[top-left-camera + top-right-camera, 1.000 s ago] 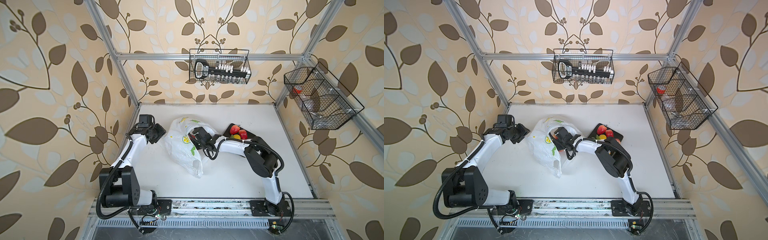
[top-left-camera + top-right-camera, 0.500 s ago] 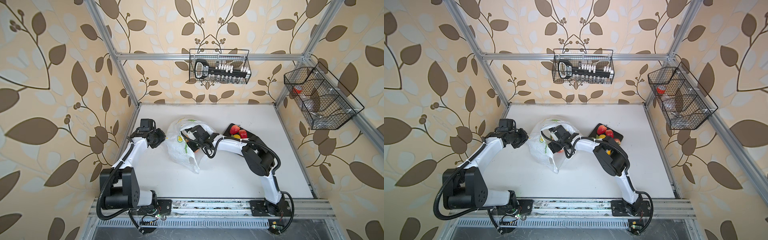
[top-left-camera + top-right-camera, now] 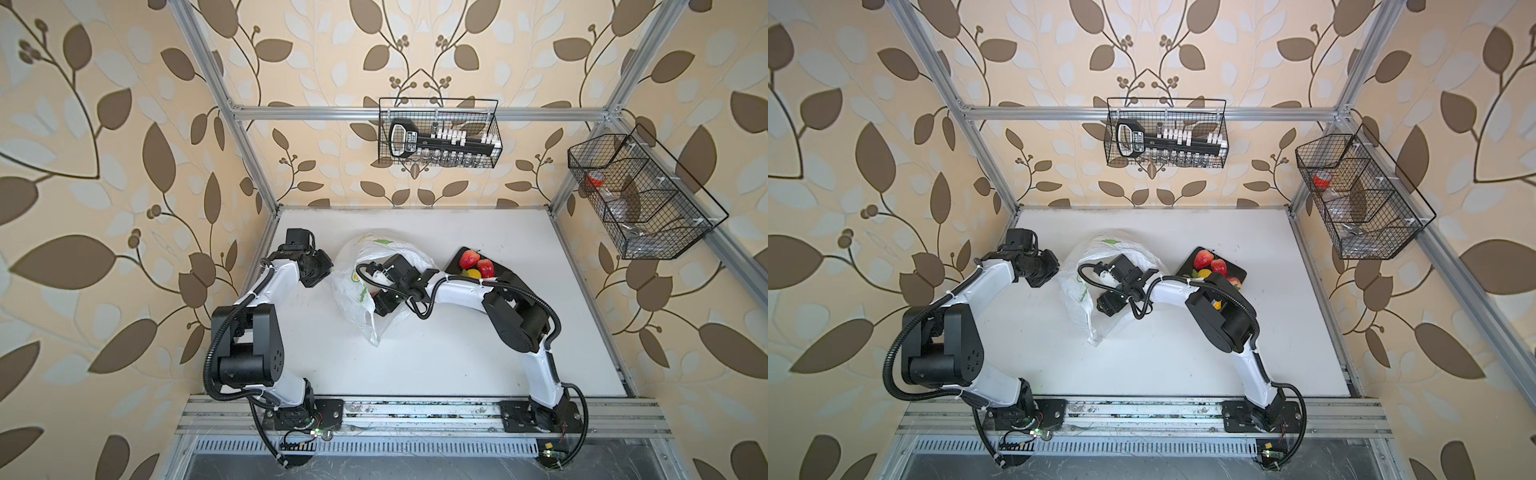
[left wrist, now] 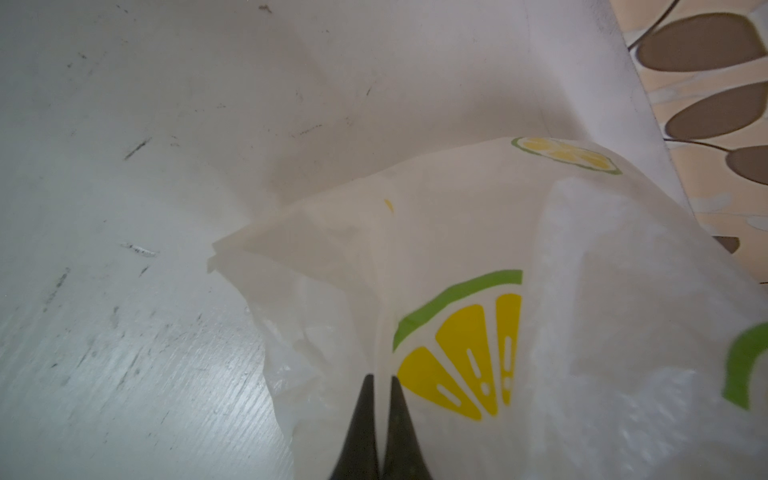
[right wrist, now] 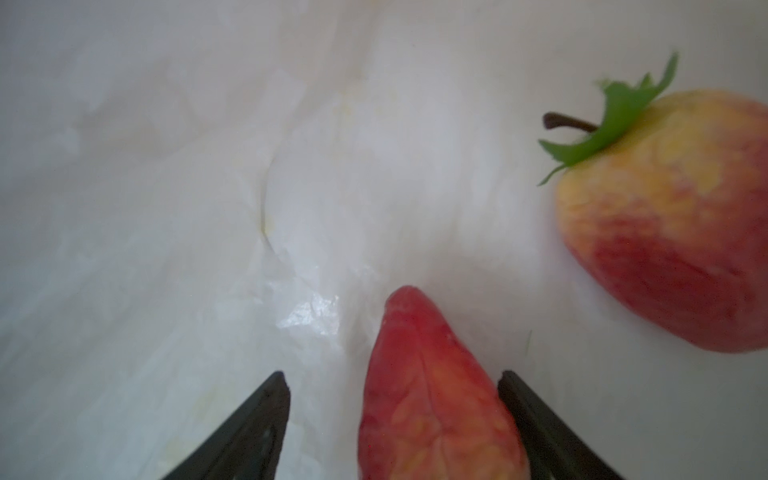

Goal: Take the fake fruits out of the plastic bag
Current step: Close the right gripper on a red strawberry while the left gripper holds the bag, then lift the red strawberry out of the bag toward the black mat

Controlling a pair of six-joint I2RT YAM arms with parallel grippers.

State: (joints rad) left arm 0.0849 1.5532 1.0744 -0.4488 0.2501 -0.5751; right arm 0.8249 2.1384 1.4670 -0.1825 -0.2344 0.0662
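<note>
While the plastic bag [image 3: 349, 305] lies crumpled near the middle of the white surface [image 3: 415, 365] with the right arm reaching into it, the step in hand looks like fetching one more of the fake fruits out. Inside the bag the right wrist view shows two. One is a reddish peach [image 5: 432, 395] lying between the spread jaws of the right gripper [image 5: 392, 374], close against one jaw and apart from the other. The second peach [image 5: 665, 232], with a green leaf and a brown stem, sits off to one side, untouched. The left gripper [image 4: 380, 378] has its jaws pressed together on a fold of the bag's film, which I take to be an anchor. Next, by my reading, the right gripper must close squarely on the peach without catching the thin film under it, then draw back out while the left one keeps the bag from following. Near the bag stands a dark tray [image 3: 500, 270] carrying two red fruits [image 3: 468, 259], one yellow lemon [image 3: 473, 273] and, in a top view, one reddish fruit [image 3: 1234, 282] half hidden by the arm. A spot of orange [image 3: 1217, 305] under the arm may be a fifth, though I cannot tell. So the count is two fruits seen in the bag and four for certain on the tray
</note>
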